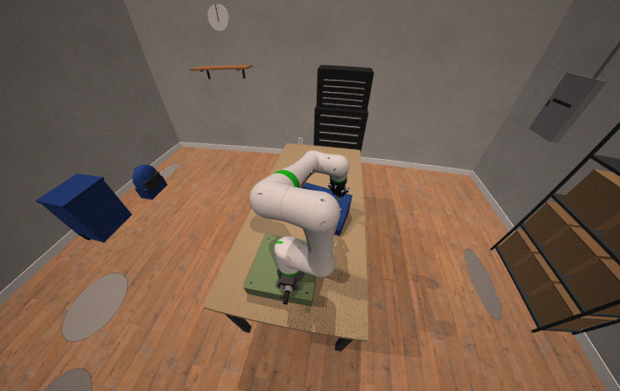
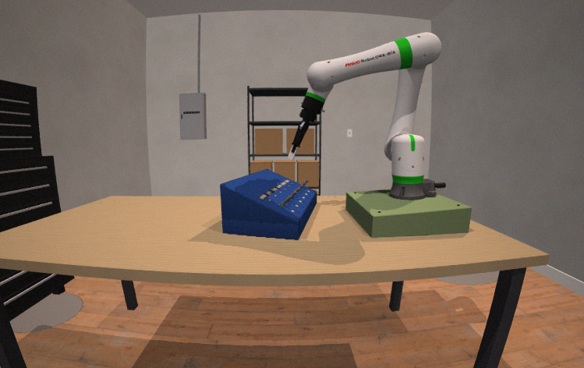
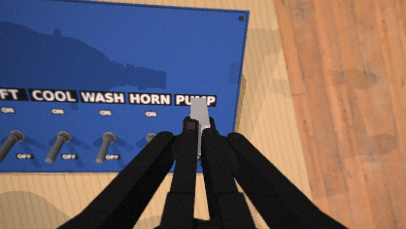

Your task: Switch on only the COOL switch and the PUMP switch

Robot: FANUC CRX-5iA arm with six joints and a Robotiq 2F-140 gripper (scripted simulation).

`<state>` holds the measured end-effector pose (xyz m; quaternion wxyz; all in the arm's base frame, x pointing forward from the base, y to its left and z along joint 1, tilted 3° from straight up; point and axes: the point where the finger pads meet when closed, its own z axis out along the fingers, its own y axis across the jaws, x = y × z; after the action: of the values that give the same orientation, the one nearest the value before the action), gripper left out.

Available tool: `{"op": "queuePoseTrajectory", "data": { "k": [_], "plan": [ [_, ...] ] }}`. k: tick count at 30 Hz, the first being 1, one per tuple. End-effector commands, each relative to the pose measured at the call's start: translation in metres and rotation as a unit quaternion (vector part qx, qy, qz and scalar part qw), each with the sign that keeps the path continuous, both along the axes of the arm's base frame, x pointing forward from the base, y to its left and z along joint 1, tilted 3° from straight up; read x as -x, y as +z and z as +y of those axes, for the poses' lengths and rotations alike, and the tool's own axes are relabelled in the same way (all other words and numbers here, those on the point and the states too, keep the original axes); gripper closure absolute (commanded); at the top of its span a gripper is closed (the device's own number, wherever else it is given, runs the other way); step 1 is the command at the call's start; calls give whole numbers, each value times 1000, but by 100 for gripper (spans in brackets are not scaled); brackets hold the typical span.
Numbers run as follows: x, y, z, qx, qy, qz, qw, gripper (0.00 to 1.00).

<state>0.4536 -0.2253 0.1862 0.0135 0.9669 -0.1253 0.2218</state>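
Console work is taking place on a long, pale wooden table [image 2: 101, 237] that is standing on a plank floor. At the table's right end in the exterior view, a white six-joint arm with green bands [image 2: 371, 57] is rising from a flat green base block [image 2: 449, 214] and reaching left over the tabletop. Left of that block, a blue wedge-shaped console [image 2: 248, 212] is sitting flat on the table, its sloped panel [image 3: 146, 53] facing up toward the arm. The black two-finger gripper [image 2: 292, 154] is hanging tilted in the air above the console's right part, apart from the panel, with its fingers pressed fully together and nothing between them. In the wrist view the grey pads [image 3: 199, 114] are lying together in front of the white PUMP label [image 3: 195, 100] at the panel's right end, hiding the lever below that label. Along the label row, from right to left, the names HORN [image 3: 150, 99], WASH [image 3: 102, 97] and COOL [image 3: 53, 95] are showing. The grey COOL switch lever [image 3: 58, 147] is leaning down toward its OFF mark, and the WASH lever [image 3: 105, 147] beside it is leaning the same way. Only the top of the HORN lever [image 3: 151, 137] is peeking out past the gripper's left link.
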Motion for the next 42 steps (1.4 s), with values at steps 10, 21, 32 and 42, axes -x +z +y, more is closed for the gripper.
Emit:
{"op": "queuePoseTrajectory", "data": {
  "k": [10,21,32,42],
  "plan": [
    [14,29,3,0,0,0,1000,100],
    [94,-2,25,0,0,0,1000,100],
    [145,-36,38,0,0,0,1000,100],
    [145,-36,38,0,0,0,1000,100]
  ]
}}
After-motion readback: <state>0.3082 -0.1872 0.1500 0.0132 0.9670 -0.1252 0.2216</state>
